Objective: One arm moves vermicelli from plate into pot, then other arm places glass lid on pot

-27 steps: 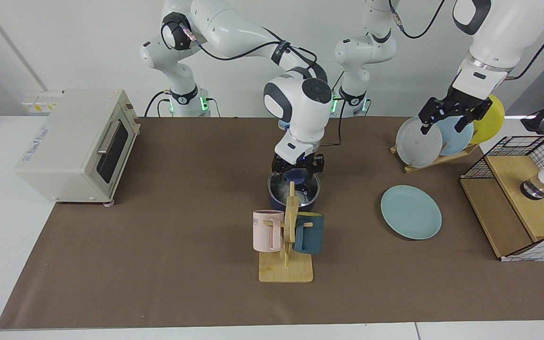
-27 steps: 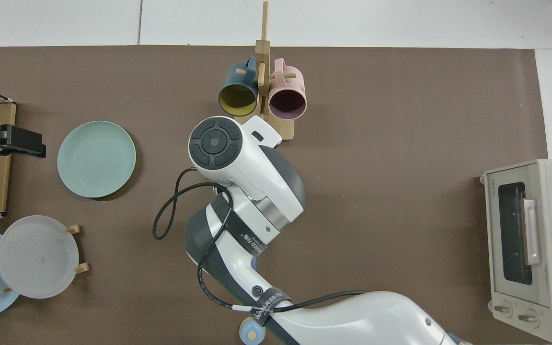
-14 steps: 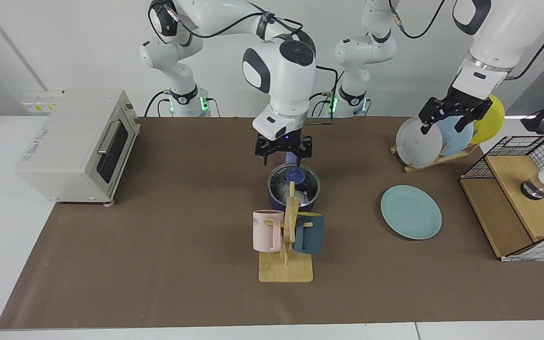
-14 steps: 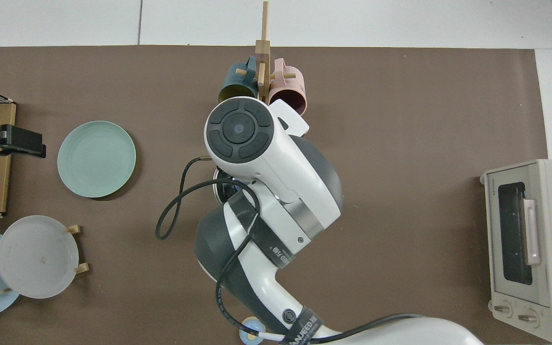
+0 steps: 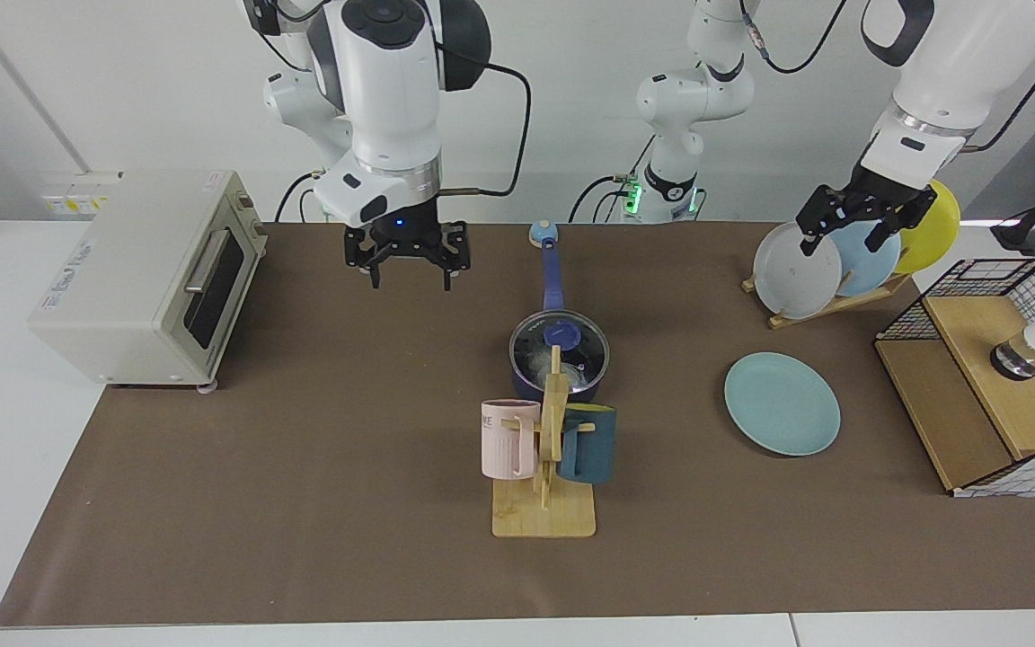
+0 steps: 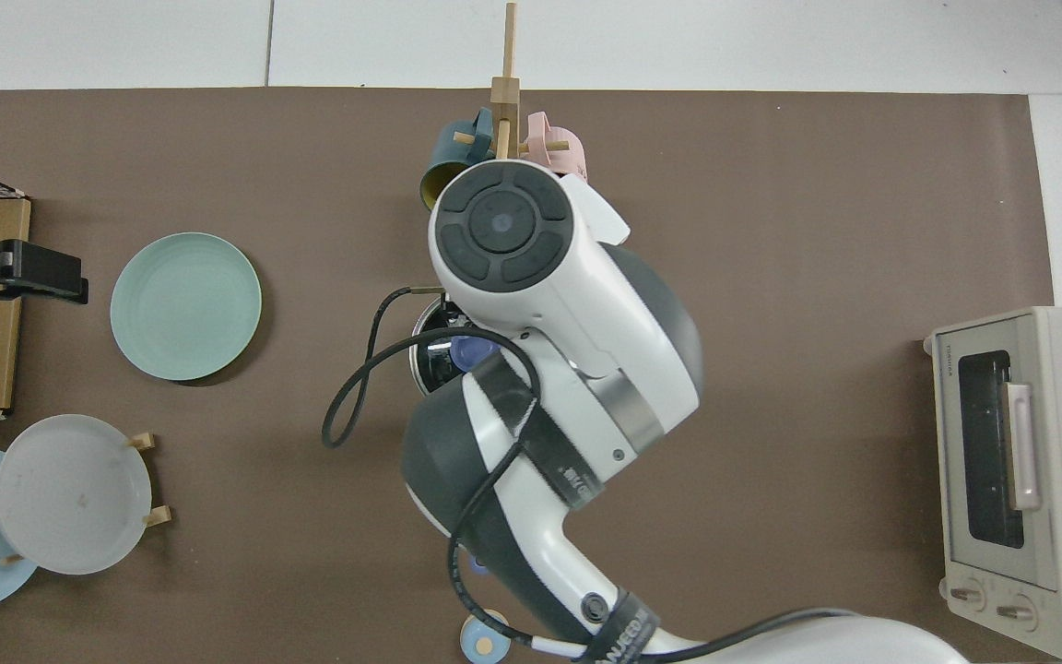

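Note:
The dark navy pot (image 5: 525, 382) stands mid-table, its long blue handle (image 5: 552, 274) pointing toward the arm bases. The glass lid (image 5: 585, 352) with its blue knob (image 5: 562, 335) lies on the pot, and whitish vermicelli (image 5: 537, 364) shows through the glass. My right gripper (image 5: 408, 265) hangs open and empty above the cloth, off toward the oven side of the pot. The teal plate (image 5: 782, 403) lies bare. My left gripper (image 5: 844, 235) waits open in front of the plate rack. In the top view the right arm covers most of the lid (image 6: 439, 346).
A wooden mug rack (image 5: 546, 503) with a pink mug (image 5: 508, 438) and a dark teal mug (image 5: 589, 442) stands close in front of the pot. A toaster oven (image 5: 149, 279), an upright plate rack (image 5: 827, 270) and a wire basket (image 5: 994, 377) sit at the table's two ends.
My right gripper has let go of the lid knob, risen and swung away toward the toaster oven. The lid stays on the pot. The left arm has not moved.

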### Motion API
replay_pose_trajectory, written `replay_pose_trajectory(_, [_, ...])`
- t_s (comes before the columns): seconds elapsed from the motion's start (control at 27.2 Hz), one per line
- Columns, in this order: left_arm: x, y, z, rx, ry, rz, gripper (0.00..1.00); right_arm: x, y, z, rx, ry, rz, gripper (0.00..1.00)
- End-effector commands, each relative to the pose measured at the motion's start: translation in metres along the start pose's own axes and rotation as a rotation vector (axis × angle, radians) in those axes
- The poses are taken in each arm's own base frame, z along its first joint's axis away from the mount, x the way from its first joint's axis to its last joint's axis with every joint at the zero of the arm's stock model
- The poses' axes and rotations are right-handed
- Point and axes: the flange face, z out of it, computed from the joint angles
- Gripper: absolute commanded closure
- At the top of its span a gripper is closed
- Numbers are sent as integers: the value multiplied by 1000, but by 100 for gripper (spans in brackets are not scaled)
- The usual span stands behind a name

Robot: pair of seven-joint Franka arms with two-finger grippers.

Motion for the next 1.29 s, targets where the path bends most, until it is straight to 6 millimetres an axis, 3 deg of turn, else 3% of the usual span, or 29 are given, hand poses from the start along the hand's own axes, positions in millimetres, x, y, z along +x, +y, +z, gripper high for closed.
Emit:
replay_pose_trajectory(0.0, [-6, 0, -3, 0, 3, -2, 0, 8, 54, 6, 4, -17, -14, 1])
replay_pose_trajectory(0.11, [-6, 0, -3, 0, 3, -2, 0, 11, 89, 5, 3, -19, -31, 1])
replay_pose_trajectory(0.37, [-6, 0, -3, 0, 3, -3, 0, 9, 145, 4, 7, 0, -40, 1])
replay_pose_trajectory(0.85, [-6, 0, -3, 0, 3, -2, 0, -5, 229, 3, 54, 15, -31, 1])
replay_pose_trajectory(0.99, [-6, 0, -3, 0, 3, -2, 0, -11, 241, -5, 40, 16, -20, 1])
replay_pose_trajectory(1.25, [-6, 0, -3, 0, 3, -2, 0, -26, 235, -18, 34, -35, -35, 1])
